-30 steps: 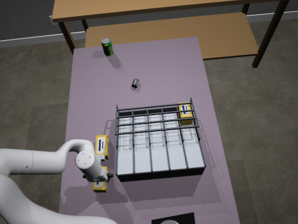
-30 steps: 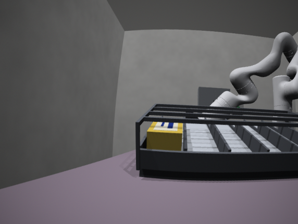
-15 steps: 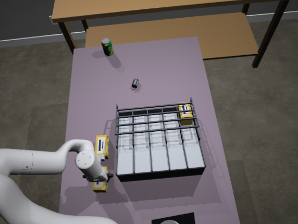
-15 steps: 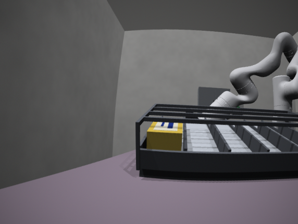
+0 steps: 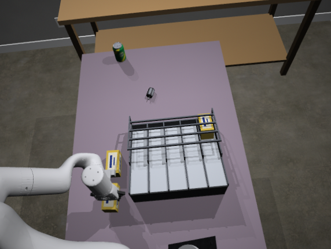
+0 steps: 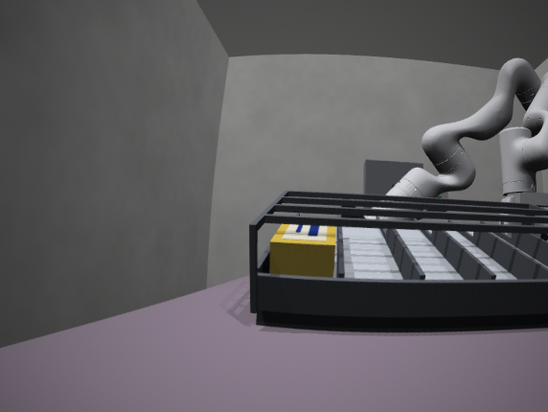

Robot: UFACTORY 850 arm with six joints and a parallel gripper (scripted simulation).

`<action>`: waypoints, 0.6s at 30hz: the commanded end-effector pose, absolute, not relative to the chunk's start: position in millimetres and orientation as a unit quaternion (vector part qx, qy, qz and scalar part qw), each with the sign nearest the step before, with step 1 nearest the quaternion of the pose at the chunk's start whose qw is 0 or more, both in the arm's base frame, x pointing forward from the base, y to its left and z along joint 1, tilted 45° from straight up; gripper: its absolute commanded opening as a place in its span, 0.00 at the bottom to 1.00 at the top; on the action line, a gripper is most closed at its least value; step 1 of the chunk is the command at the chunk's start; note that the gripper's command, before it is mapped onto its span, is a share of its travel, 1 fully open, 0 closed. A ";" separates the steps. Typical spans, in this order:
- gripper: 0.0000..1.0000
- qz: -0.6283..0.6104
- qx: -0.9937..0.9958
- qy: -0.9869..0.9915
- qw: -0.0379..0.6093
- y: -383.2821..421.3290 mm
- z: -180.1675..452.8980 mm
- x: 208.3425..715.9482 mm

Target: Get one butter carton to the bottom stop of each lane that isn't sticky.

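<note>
Three butter cartons, one clamped beside the shelf

One butter carton (image 5: 206, 123) sits inside the shelf (image 5: 129, 136), in the lane at the right edge as the top view shows it, pressed against the end wall under the crossbars; the exterior view shows it touching that low wall. The other four lanes hold no carton. A second carton (image 5: 113, 163) lies on the purple table (image 5: 185, 75) just beside the shelf's left side. A third carton (image 5: 110, 205) lies near the shelf's front left corner, and the gripper (image 5: 111, 194) is closed on it from above. Beyond the shelf's far end stand a green can (image 5: 119, 51) and a small grey cylinder (image 5: 150, 92), well apart from the shelf
</note>
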State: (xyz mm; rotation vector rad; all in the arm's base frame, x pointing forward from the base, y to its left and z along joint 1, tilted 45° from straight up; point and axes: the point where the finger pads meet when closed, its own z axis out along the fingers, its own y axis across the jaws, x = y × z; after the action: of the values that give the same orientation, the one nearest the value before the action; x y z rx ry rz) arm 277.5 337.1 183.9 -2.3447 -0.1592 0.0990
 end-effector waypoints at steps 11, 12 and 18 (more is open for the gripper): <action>0.00 0.043 -0.920 -0.064 0.384 287.9 236.1 284.9; 0.00 0.043 -0.920 -0.064 0.384 287.9 236.1 284.9; 0.00 0.025 -0.921 -0.086 0.380 219.7 304.0 296.9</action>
State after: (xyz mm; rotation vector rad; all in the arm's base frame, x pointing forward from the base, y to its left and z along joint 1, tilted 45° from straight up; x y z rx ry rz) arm 291.5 260.3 261.4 -2.3506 -0.1962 0.0674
